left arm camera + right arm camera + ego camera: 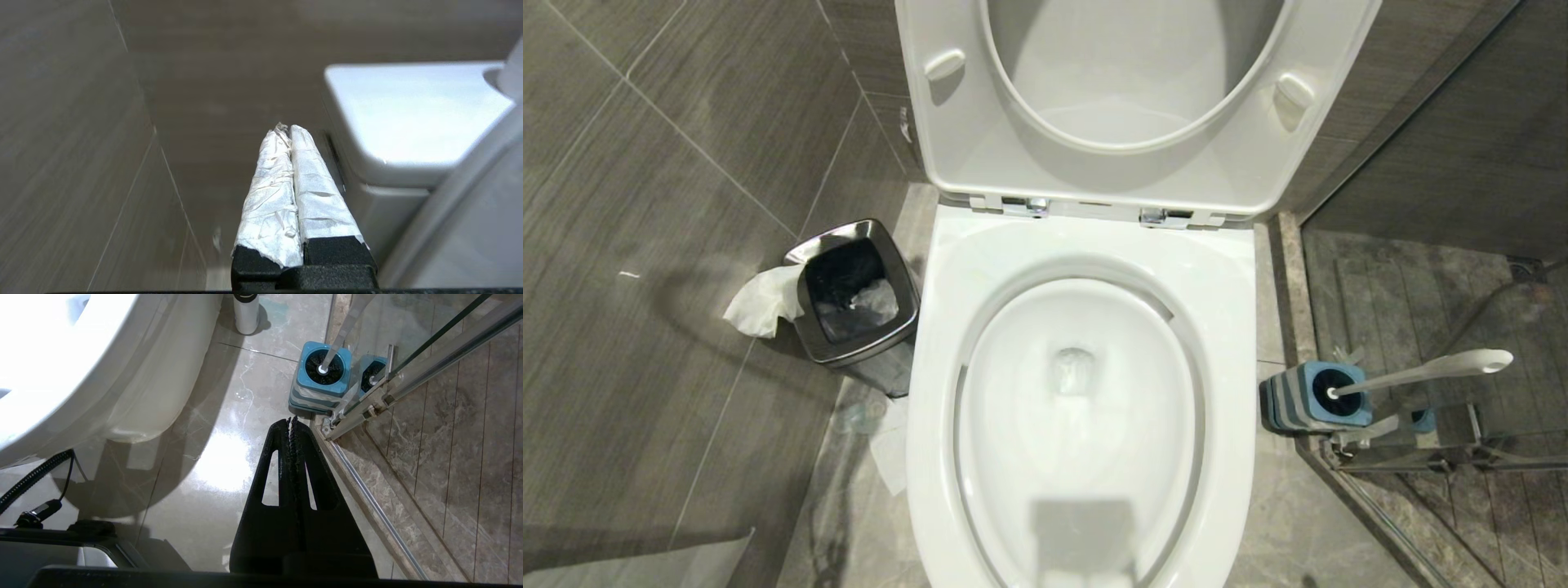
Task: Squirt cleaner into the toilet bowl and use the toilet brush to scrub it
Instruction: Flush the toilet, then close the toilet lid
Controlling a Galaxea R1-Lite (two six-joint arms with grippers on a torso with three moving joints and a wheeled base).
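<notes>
Closest below, the toilet bowl (1086, 408) stands open with seat raised for cleaning, the toilet brush (1421, 371) parked in its holder (1311, 400) beside it, while left gripper (286, 130) and right gripper (292, 420) are both closed, empty.

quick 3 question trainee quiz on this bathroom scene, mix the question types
1. True or false: the long white toilet brush stands in its blue-topped striped holder.
2. On which side of the glossy white ceramic toilet bowl, in the head view, is the square steel waste bin? A left, B right, C behind the lid.
3. Fill in: the seat and lid are ____.

Key
1. True; its handle leans away from the bowl.
2. A.
3. Raised. Both claws, the tape-wrapped left and the black right, are shut and empty.
</notes>
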